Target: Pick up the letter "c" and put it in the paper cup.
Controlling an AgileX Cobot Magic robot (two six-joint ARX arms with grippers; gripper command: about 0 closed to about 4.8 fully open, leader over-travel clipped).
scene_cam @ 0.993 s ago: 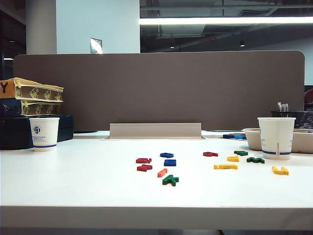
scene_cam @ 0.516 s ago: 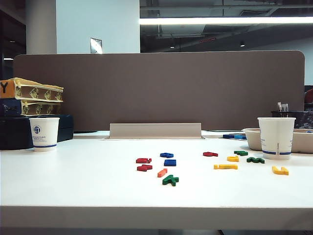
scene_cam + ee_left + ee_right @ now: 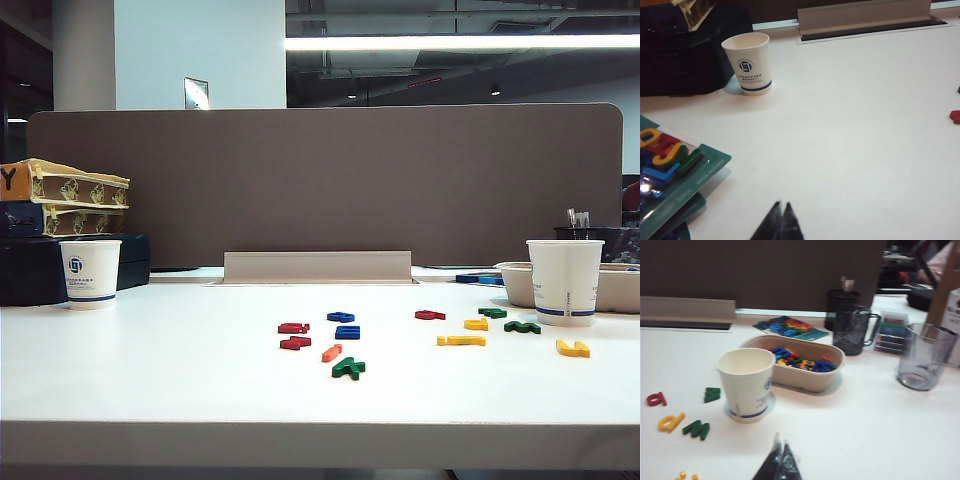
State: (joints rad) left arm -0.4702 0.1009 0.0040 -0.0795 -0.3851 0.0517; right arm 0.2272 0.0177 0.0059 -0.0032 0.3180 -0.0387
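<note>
Both hands, the left hand [image 3: 781,220] and the right hand [image 3: 778,460], hang with fingers together, empty. The orange letter "c" [image 3: 332,352] lies near red letters [image 3: 294,335]; a wrong pick looks likely, or the wrong paper cup [image 3: 566,281].

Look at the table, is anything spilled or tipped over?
Nothing stands out. Both paper cups stand upright, and the loose letters, including the orange-red letter "c", lie flat on the table. The tray of letters sits level. Left gripper and right gripper hover shut, holding nothing.
</note>
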